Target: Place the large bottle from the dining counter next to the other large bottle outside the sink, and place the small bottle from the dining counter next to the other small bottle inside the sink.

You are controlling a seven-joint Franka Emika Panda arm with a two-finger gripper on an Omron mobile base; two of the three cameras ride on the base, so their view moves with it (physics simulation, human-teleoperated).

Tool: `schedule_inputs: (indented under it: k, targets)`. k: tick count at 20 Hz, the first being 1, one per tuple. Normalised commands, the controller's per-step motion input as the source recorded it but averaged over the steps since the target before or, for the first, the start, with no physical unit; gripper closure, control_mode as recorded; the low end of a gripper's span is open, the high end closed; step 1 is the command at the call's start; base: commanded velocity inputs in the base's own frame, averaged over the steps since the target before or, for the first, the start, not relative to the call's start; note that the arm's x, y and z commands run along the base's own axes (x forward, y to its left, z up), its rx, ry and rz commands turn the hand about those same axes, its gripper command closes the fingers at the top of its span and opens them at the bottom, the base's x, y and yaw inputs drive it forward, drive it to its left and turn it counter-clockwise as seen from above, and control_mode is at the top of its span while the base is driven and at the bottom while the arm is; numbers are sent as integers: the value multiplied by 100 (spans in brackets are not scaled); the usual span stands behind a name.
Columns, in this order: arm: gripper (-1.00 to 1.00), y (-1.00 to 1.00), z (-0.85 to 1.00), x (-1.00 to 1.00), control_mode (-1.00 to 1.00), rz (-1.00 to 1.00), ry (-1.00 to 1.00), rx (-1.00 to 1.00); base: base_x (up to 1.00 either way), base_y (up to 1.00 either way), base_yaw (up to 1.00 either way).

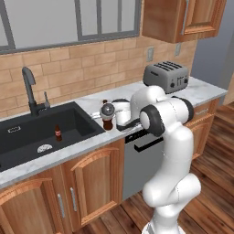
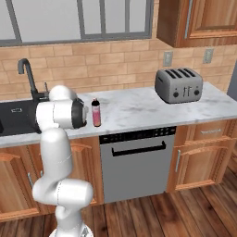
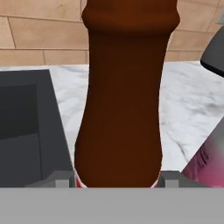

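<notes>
Marble counter (image 2: 139,109) ran beside the dark sink (image 1: 41,128). At its right rim the gripper (image 3: 118,178) clasped the large brown bottle (image 3: 122,96), a pink bottle (image 2: 96,112) at its four o'clock; a small bottle (image 1: 58,132) stood inside the sink.

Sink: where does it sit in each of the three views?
Left base view: sink fills the left middle, under the faucet.
Right base view: dark strip at the far left edge.
Hand view: dark block at left, beside the brown bottle.
Shared landmark: brick backsplash.
</notes>
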Motion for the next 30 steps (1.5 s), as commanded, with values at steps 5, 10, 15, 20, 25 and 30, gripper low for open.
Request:
schedule_inputs:
  k: [5,10,15,20,25,30]
  targets:
    - [-100,-3,-21,0,-100,-2,-1,0,0,0,0]
    - [-100,-22,-1,-13,-100,0,-8,0,0,0,0]
    - [-100,-28,0,-16,-100,0,-10,0,0,0,0]
    - [-100,-15,-1,-27,-100,0,-12,0,0,0,0]
    - [-100,0,24,-69,-100,0,-23,0,0,0,0]
    - [-100,2,57,-54,-100,0,-20,0,0,0,0]
